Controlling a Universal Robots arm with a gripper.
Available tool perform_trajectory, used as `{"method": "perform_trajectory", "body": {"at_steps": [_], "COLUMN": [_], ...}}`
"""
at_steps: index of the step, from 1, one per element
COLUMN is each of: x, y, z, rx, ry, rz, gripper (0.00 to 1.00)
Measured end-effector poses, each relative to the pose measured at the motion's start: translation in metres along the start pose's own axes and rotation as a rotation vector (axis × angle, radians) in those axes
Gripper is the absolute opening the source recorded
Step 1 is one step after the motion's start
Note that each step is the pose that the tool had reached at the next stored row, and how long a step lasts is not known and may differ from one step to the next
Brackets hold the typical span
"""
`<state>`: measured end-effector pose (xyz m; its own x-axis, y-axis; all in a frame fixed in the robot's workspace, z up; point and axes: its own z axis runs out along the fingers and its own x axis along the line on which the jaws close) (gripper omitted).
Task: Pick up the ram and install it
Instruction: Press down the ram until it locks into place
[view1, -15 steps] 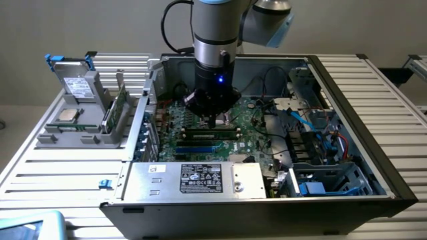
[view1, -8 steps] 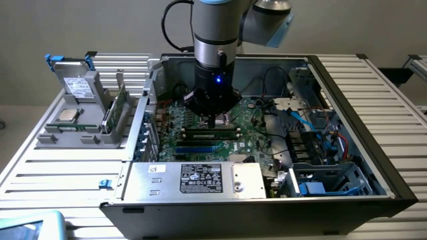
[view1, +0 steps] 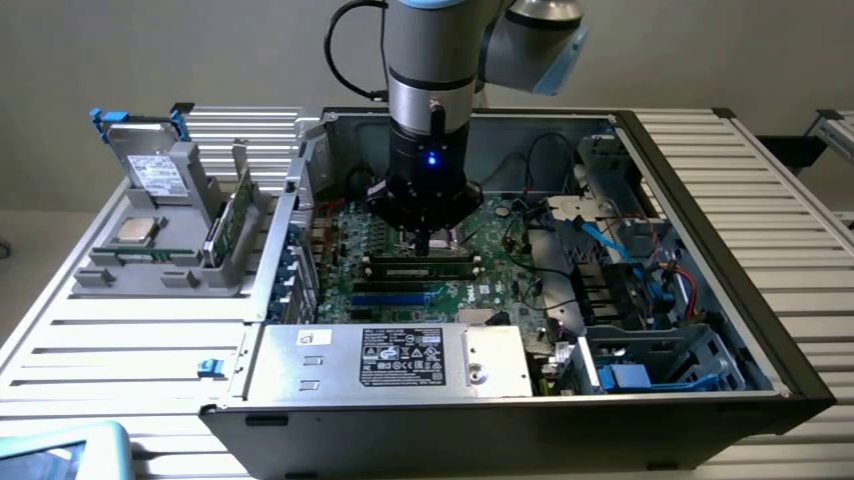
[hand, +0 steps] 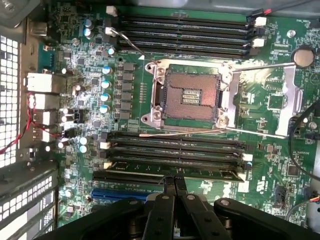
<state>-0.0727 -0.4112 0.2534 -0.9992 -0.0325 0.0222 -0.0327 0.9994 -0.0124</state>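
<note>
Fingers pinched shut, pressing down on ram in slot on motherboard; seating step, needs even downward push.

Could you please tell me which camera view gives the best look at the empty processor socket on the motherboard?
The wrist view: the processor socket lies open and unobstructed, its pin field and metal frame plain, between the memory slots. In the exterior view the gripper, jaws shut, hangs over that part of the motherboard, so the socket is largely hidden.

End effector hides part of ram.
</note>
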Motion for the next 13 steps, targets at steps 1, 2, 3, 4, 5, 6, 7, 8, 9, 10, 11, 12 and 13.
{"method": "perform_trajectory", "body": {"at_steps": [1,2,3,4,5,6,7,8,9,10,11,12,13], "x": [0.0000,0.0000,0.0000,0.0000,0.0000,0.0000,0.0000,0.0000,0.0000,0.0000,0.0000,0.0000,0.0000], "y": [0.0000,0.0000,0.0000,0.0000,0.0000,0.0000,0.0000,0.0000,0.0000,0.0000,0.0000,0.0000,0.0000], "z": [0.0000,0.0000,0.0000,0.0000,0.0000,0.0000,0.0000,0.0000,0.0000,0.0000,0.0000,0.0000,0.0000], "rx": [-0.0004,-0.0007,-0.0011,-0.0014,-0.0017,-0.0021,-0.0024,-0.0028,-0.0032,-0.0035,-0.0038,-0.0040,-0.0042], "ry": [0.0002,0.0004,0.0006,0.0008,0.0010,0.0012,0.0013,0.0015,0.0017,0.0019,0.0021,0.0022,0.0023], "rz": [0.016,0.032,0.048,0.063,0.079,0.094,0.109,0.125,0.140,0.155,0.169,0.182,0.188], "gripper": [0.11,0.11,0.11,0.11,0.11,0.11,0.11,0.11,0.11,0.11,0.11,0.11,0.11]}}
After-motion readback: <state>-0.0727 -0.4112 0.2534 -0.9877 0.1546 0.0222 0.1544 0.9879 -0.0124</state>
